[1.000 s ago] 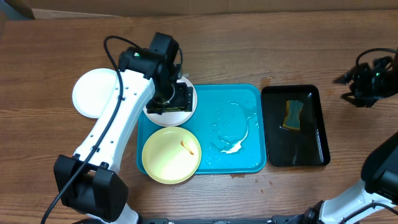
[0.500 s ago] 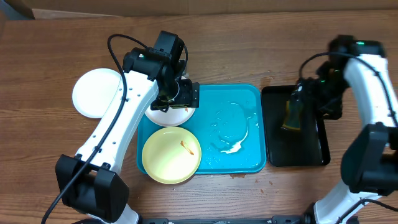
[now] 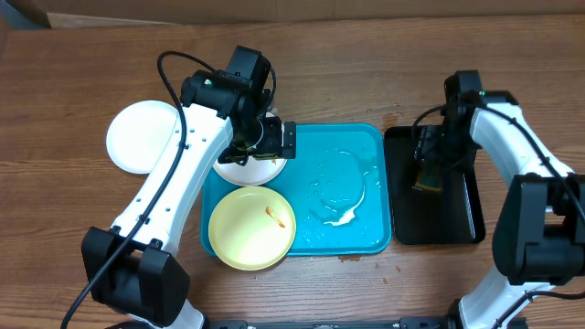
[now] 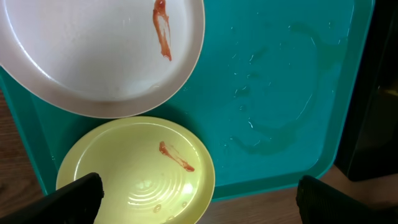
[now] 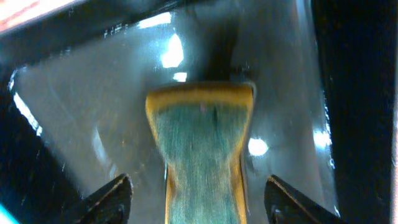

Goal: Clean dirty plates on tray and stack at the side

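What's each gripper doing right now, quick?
Left gripper: open, empty, above the plates.
Right gripper: open, fingers either side of the sponge, not gripping.

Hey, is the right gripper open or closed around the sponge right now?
Open. In the right wrist view the right gripper has its fingertips spread either side of the sponge, with gaps showing, not yet clamped.

Glossy plastic tray — matt wooden table.

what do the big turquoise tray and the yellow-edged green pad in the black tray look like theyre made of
The turquoise rectangular tray looks like moulded plastic: glossy, with rounded corners and a raised rim. The yellow-edged green pad looks like a sponge with a fibrous scouring face, wet by its sheen, though that is uncertain.
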`<action>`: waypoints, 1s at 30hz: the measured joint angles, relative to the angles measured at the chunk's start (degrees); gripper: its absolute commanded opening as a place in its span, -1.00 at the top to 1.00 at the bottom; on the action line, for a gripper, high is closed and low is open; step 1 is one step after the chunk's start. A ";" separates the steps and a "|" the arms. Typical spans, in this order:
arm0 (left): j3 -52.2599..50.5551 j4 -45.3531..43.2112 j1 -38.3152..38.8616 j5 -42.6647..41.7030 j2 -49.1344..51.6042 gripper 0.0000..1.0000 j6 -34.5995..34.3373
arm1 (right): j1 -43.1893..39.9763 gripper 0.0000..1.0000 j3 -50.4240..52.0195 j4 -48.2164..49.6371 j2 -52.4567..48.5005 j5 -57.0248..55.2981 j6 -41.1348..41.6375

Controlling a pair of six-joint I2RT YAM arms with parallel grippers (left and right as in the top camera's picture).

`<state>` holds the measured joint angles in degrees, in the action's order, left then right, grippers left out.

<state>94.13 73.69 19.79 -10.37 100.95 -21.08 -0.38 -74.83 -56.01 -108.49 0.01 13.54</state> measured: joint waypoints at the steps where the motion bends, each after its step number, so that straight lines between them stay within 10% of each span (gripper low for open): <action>1: 0.00 0.00 0.00 -0.02 0.00 -1.00 0.02 | 0.02 -0.14 0.87 1.42 0.00 0.20 -0.28; 5: -0.02 0.00 0.00 -0.04 0.00 -1.00 0.02 | 0.02 0.11 5.20 6.86 0.00 1.62 -0.17; 8: -0.02 0.00 0.00 -0.04 0.00 -1.00 0.02 | 0.00 0.92 7.76 9.88 0.00 1.90 -0.07; 10: -0.02 0.00 0.00 -0.02 0.00 -1.00 0.00 | -0.13 0.92 8.48 10.82 0.37 2.12 0.04; 13: -0.02 0.00 0.00 -0.04 0.00 -1.00 0.02 | -0.11 -0.35 8.85 11.41 0.63 2.58 0.24; 14: -0.02 0.00 0.00 -0.02 0.00 -1.00 0.02 | -0.09 -0.43 8.85 11.72 0.68 3.15 0.13; 30: -0.02 0.00 0.00 0.61 0.00 -1.00 0.00 | 0.37 -0.54 9.01 15.63 1.11 2.51 0.09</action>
<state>94.11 73.69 19.79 -9.76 100.95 -21.08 -0.01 -65.82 -40.38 -107.37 2.52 13.63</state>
